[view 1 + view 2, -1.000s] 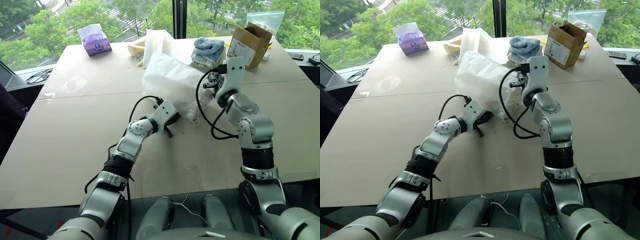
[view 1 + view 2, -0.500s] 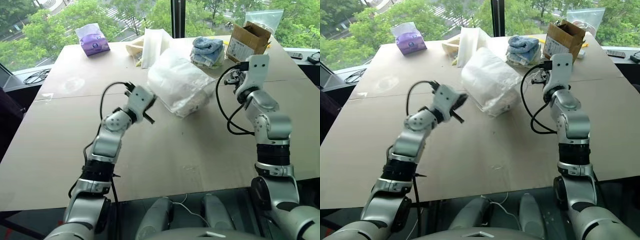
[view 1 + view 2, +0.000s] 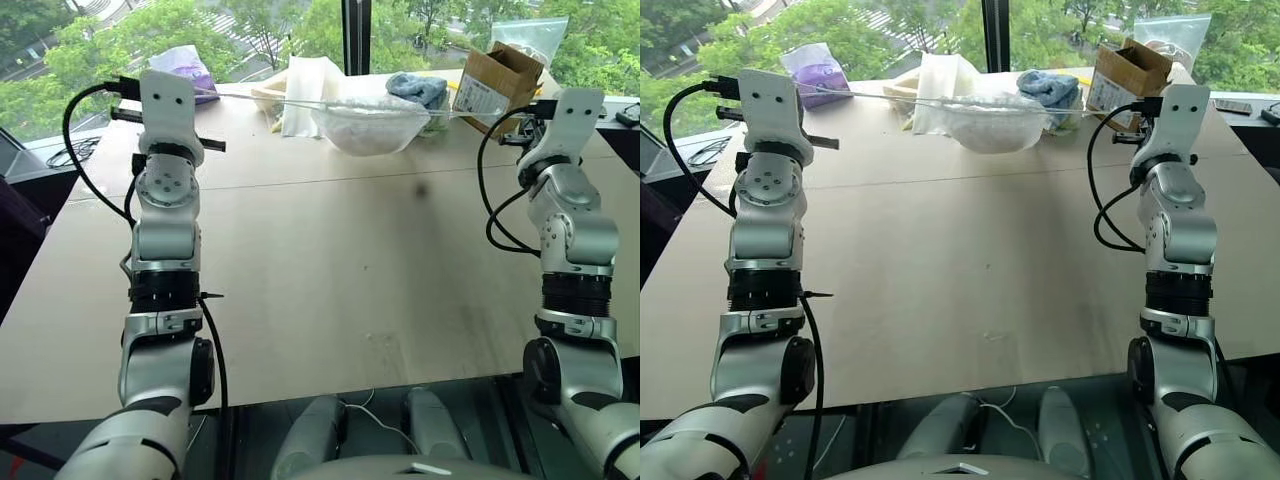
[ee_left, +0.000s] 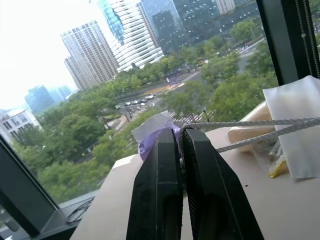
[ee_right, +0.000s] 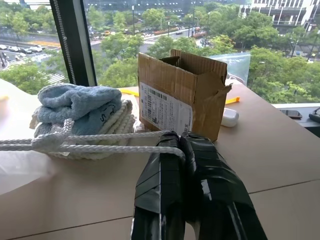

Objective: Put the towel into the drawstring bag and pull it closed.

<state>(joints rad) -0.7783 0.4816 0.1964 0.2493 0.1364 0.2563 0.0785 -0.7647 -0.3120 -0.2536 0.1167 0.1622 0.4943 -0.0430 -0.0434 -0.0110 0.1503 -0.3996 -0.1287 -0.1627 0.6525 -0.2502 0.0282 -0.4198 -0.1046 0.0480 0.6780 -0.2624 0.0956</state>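
The drawstring bag (image 3: pixel 370 125) hangs as a bulging white pouch just above the far middle of the table, its shadow under it. Its white cords (image 3: pixel 250 97) run taut to both sides. In the left wrist view my left gripper (image 4: pixel 179 132) is shut on the looped end of the cord (image 4: pixel 250 125). In the right wrist view my right gripper (image 5: pixel 179 136) is shut on the other cord (image 5: pixel 100 142), which has a knot further along. Both hands are raised and spread wide apart. The towel is in view.
Along the far edge of the table (image 3: pixel 330 280) are a purple tissue pack (image 3: pixel 185 68), a cream-white cloth sheet (image 3: pixel 305 90), a stack of blue and grey towels (image 5: pixel 80 102) and an open cardboard box (image 3: pixel 505 85). Windows lie beyond.
Both hands have risen and moved apart, the left much more. The cords have gone taut, and the bag has lifted off the table and bunched up at its mouth.
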